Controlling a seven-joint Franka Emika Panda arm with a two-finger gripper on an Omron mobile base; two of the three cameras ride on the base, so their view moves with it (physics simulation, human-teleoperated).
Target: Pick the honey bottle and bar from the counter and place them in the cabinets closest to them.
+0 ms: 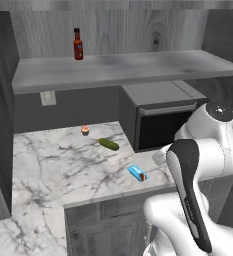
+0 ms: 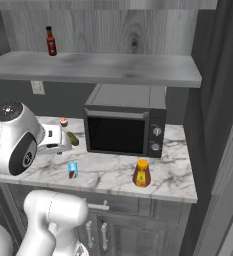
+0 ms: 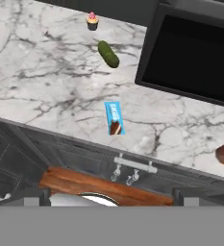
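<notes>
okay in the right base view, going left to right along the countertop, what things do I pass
Cupcake → pickle → blue bar → microwave → honey bottle. The cupcake, pickle and bar sit close together in left-right terms; the honey bottle stands in front of the microwave's right part.

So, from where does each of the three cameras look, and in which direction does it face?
Left base view: behind the arm's left, facing forward and down at the counter; the white arm rises at lower right.
Right base view: behind its right, facing the microwave and honey bottle; arm at lower left.
Hand view: on the hand, looking down over the counter edge.
All three share the blue bar, the green vegetable and the cupcake.
</notes>
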